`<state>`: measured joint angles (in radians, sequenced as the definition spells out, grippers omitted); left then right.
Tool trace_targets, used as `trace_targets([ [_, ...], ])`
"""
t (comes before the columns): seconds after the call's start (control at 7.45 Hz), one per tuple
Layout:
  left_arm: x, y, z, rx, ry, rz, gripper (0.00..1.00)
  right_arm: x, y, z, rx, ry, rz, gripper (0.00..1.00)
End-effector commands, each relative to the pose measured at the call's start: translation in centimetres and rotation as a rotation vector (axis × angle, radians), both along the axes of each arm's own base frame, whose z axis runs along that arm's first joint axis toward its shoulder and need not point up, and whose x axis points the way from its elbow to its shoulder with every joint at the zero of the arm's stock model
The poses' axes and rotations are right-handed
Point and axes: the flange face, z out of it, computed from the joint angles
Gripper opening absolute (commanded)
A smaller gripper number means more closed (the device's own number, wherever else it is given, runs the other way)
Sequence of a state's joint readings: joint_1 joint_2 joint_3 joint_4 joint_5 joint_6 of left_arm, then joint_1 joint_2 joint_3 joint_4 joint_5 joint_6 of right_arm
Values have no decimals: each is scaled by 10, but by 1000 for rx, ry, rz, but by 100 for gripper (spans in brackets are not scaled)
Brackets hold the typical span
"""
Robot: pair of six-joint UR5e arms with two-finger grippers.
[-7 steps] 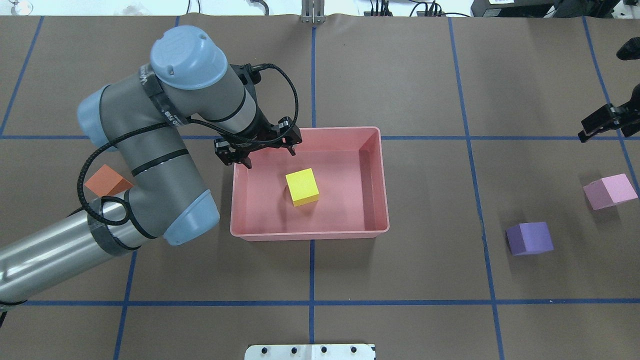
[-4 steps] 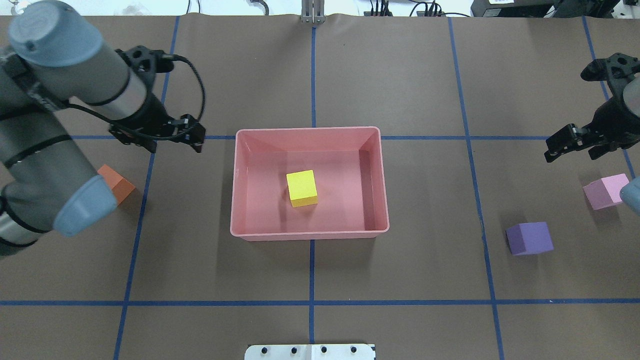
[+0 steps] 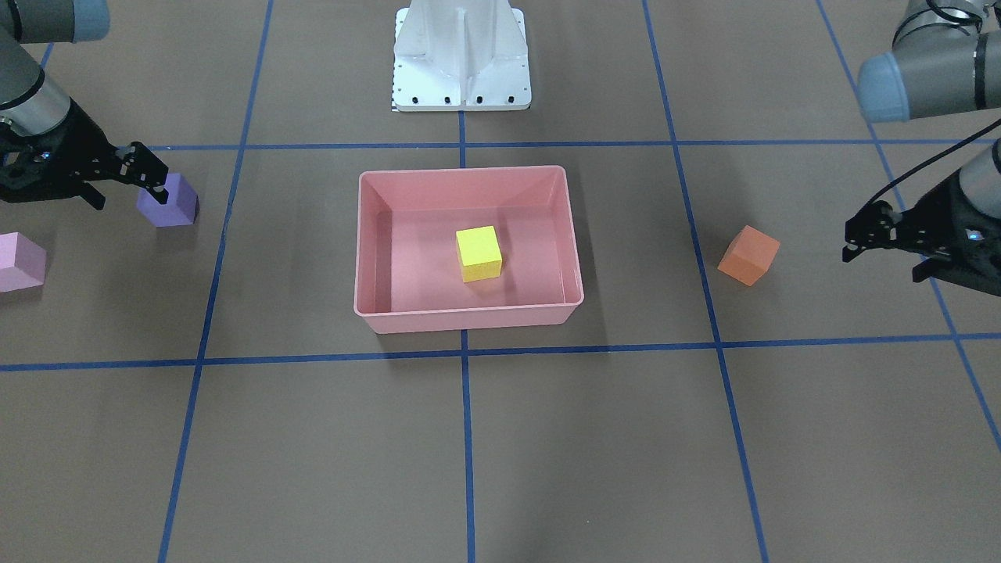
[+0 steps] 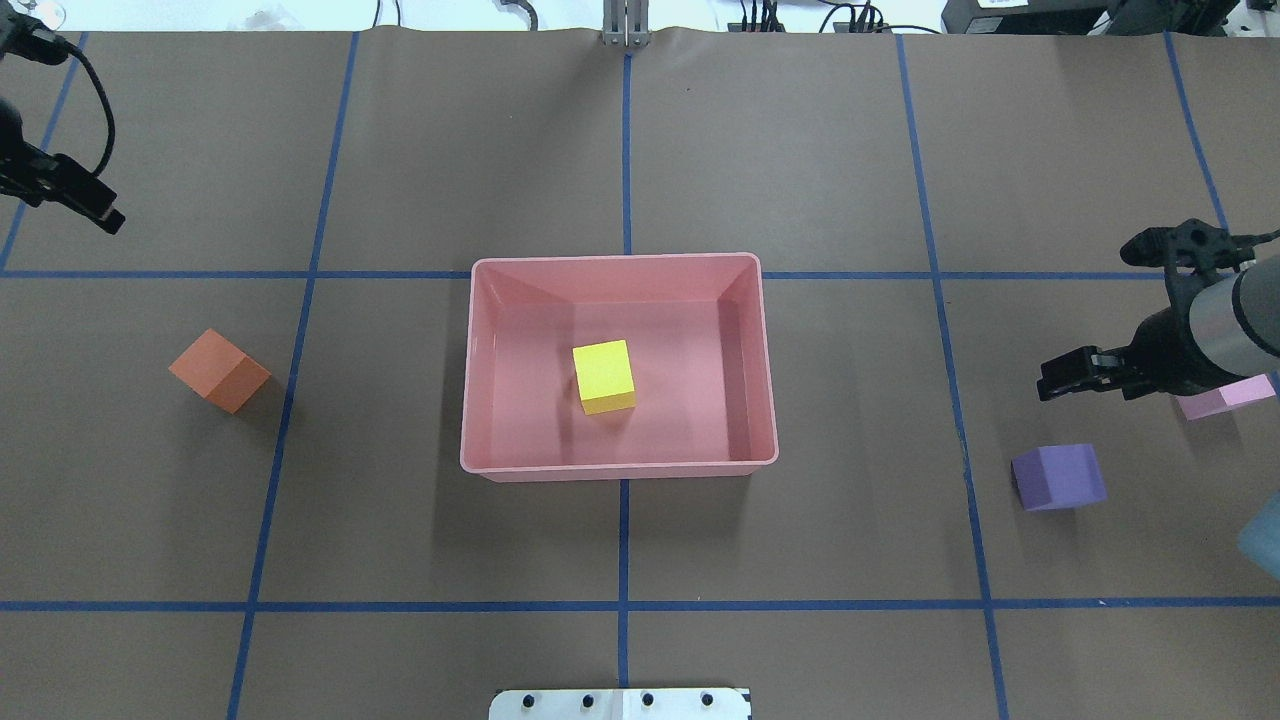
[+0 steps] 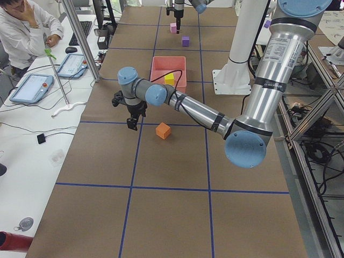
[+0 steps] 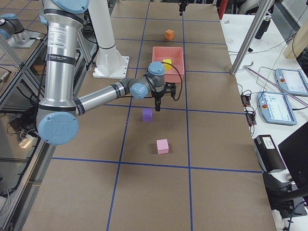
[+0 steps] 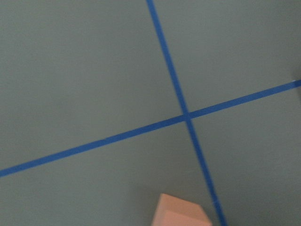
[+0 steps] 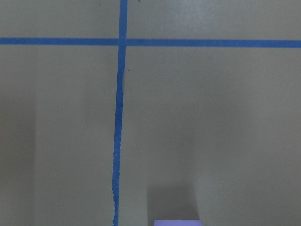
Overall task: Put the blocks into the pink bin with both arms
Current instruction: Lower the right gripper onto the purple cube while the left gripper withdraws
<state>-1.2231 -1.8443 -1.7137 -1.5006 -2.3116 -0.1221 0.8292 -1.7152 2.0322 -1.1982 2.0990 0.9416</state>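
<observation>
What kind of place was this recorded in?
Most likely a robotics lab: a brown table gridded with blue tape, teach pendants on a side bench, and a person beside it.

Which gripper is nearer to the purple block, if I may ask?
Right. The right gripper hovers beside the purple block; the left gripper is beyond the pink bin, near the orange block.

We are counting one yellow block [image 4: 604, 377], one orange block [image 4: 219, 371], one purple block [image 4: 1058, 477] and one light pink block [image 3: 19, 262], four in all. We are also counting one pink bin [image 4: 620, 470], two arms, a left arm [image 3: 923, 70] and a right arm [image 3: 19, 82], and one white pedestal [image 3: 461, 55].
</observation>
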Motion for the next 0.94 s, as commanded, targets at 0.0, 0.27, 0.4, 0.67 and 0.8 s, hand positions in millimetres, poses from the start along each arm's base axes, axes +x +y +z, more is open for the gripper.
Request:
trace_targets([
  [0.0,-13,-4,12,7,-3,9,100,-22,39,22,32,21,19,100],
  [0.27,-13,-4,12,7,-3,9,100,-27,54,38,44,68,10,100],
  [0.4,-13,-4,12,7,-3,9,100,-38,61,46,55,93,-6,100],
  [0.67,-13,-4,12,6,-3,7,100,-60,74,54,35,116,6,100],
  [0.8,-13,-2,16,0,-5,9,100,-70,78,67,55,156,12,100],
])
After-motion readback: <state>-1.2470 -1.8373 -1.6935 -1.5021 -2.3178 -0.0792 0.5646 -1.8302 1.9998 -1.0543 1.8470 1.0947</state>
